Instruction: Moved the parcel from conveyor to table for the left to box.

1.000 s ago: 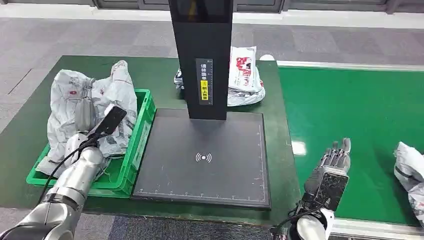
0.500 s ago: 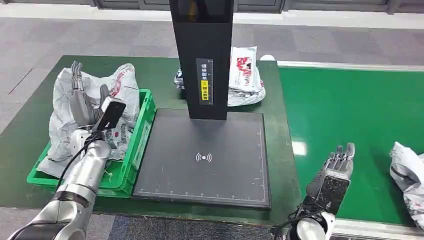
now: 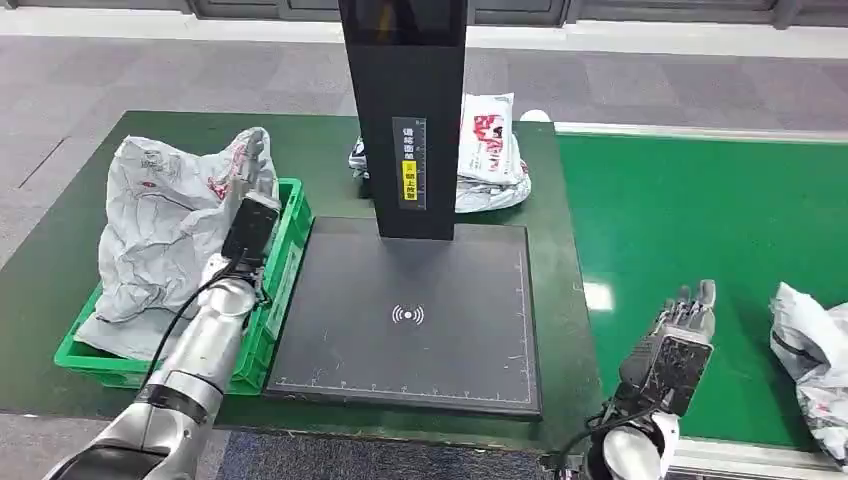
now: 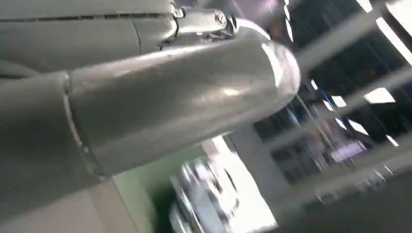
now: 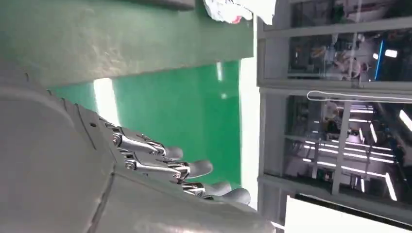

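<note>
A crumpled grey-white parcel (image 3: 160,225) lies in the green crate (image 3: 283,262) at the table's left. My left hand (image 3: 250,195) is raised over the crate's right rim with its fingers (image 3: 256,160) pointing away from me; it holds nothing. Its wrist view is blurred, showing the grey hand cover (image 4: 145,102). Low over the green conveyor (image 3: 700,210), my right hand (image 3: 675,340) is flat with straight, spread fingers (image 5: 187,170) and nothing in it. Another grey parcel (image 3: 812,355) lies on the belt at the right edge, a short gap from that hand.
A black scanner pad (image 3: 410,320) with a tall black column (image 3: 405,110) fills the table's middle. Two or three parcels (image 3: 490,150) are piled behind the column. The table's green top (image 3: 60,260) surrounds the crate.
My left hand swung from above the crate's parcel to the crate's right rim, leaving the parcel in the crate. My right hand drifted slightly right. The belt parcel crept left.
</note>
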